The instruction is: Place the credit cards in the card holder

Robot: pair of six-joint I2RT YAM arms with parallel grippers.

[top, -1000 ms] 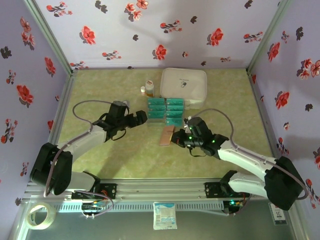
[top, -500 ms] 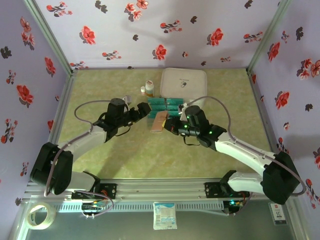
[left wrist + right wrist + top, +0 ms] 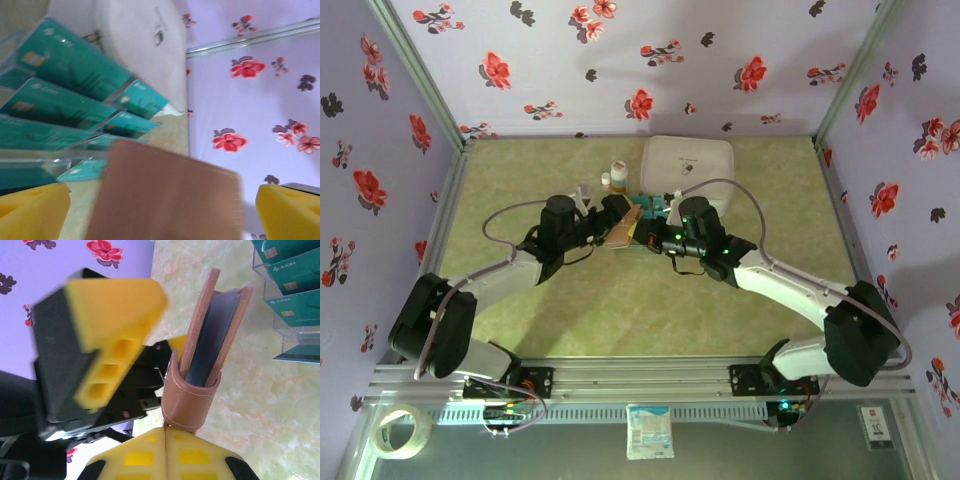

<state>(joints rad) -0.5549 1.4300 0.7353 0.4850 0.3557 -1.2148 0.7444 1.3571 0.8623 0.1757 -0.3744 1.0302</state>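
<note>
My right pincer (image 3: 165,432) clamps the card holder (image 3: 212,340) by its fold; my left pincer (image 3: 611,221) gapes open around it. The credit cards (image 3: 65,70) sit in the clear tray (image 3: 45,152), none inserted yet.

White zipped case (image 3: 688,165) at the back (floral walls (image 3: 550,60) around); beside it, perhaps two small bottles (image 3: 616,173).

The top external camera looks down from above 6 o'clock toward 12, taking in the whole tabletop (image 3: 570,300). Both wrist cameras sit very close at centre, the left facing about 2 o'clock, the right about 9; both see the card holder (image 3: 165,195) and credit cards (image 3: 70,65)
</note>
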